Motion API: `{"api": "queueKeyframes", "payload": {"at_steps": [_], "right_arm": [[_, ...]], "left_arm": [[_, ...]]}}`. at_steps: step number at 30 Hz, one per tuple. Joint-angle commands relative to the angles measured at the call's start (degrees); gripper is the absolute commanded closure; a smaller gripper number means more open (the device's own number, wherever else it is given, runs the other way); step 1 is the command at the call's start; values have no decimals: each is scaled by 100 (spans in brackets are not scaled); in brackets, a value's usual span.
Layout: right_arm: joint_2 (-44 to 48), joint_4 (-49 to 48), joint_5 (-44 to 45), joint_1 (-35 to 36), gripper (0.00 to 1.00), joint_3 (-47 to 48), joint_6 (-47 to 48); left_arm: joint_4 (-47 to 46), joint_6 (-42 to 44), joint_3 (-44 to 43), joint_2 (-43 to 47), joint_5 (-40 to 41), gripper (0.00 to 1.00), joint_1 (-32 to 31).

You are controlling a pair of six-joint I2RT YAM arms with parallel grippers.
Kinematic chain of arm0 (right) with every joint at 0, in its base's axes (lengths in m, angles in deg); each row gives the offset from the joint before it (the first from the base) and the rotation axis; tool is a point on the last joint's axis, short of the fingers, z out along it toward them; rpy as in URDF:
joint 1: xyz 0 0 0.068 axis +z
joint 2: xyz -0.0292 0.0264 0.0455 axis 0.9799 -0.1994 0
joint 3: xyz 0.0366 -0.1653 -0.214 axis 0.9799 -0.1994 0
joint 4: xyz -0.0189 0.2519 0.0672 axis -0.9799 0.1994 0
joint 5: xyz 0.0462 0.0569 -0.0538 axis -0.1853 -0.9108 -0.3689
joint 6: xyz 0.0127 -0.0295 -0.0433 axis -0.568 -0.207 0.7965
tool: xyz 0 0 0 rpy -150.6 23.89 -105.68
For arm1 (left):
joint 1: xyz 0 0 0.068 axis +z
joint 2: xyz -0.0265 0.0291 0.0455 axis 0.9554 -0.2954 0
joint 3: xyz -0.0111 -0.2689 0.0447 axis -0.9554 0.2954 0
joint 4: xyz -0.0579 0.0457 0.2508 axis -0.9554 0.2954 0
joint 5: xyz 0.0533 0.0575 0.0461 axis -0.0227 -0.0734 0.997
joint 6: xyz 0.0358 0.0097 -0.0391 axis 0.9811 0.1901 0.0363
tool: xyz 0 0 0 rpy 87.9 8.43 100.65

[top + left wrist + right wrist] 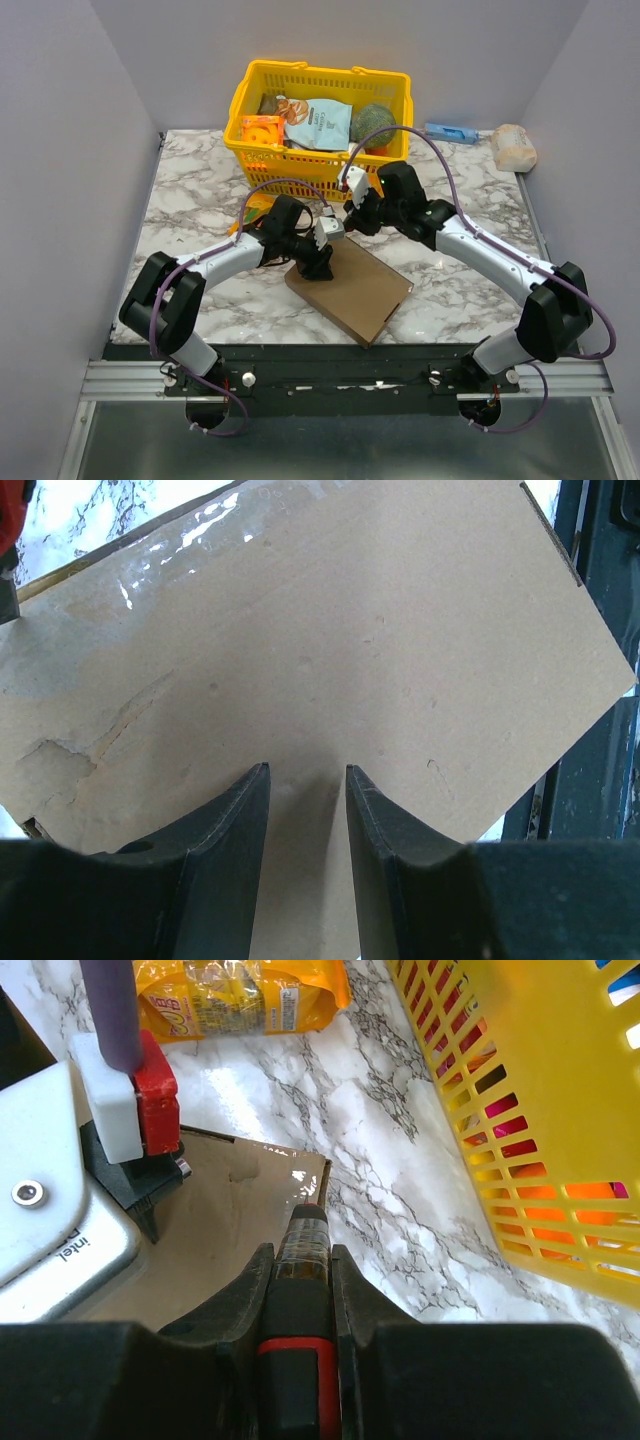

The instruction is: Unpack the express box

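Top external view: the brown cardboard box (pixel 355 290) lies closed on the desk (pixel 480 190), near the middle of its near edge. The left pincer (pixel 307 770) is over the lid, released, its fingers a little apart and grasping nothing. The right pincer (pixel 300 1250) is clenched on a red and black tool (pixel 296 1370), whose tip is at the box's far edge, beside the yellow basket (pixel 520 1110).

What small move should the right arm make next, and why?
Probably lower the right gripper a little, so the tool tip meets the glossy strip at the box edge. The gripper is shut on the tool, its tip is just over that edge, the box is closed, and the open left gripper is over the box, likely steadying it.
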Motion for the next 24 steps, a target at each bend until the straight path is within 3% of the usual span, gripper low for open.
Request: {"api": "queueKeyframes", "payload": {"at_steps": [1, 8, 24], "right_arm": [[99, 81, 184, 54, 100, 82, -67], [-305, -218, 97, 54, 100, 505, -40], [-525, -657, -123, 54, 100, 514, -120]], "left_arm": [[282, -47, 44, -79, 323, 54, 4], [309, -29, 26, -97, 305, 54, 4], [379, 6, -18, -141, 288, 54, 4]]}}
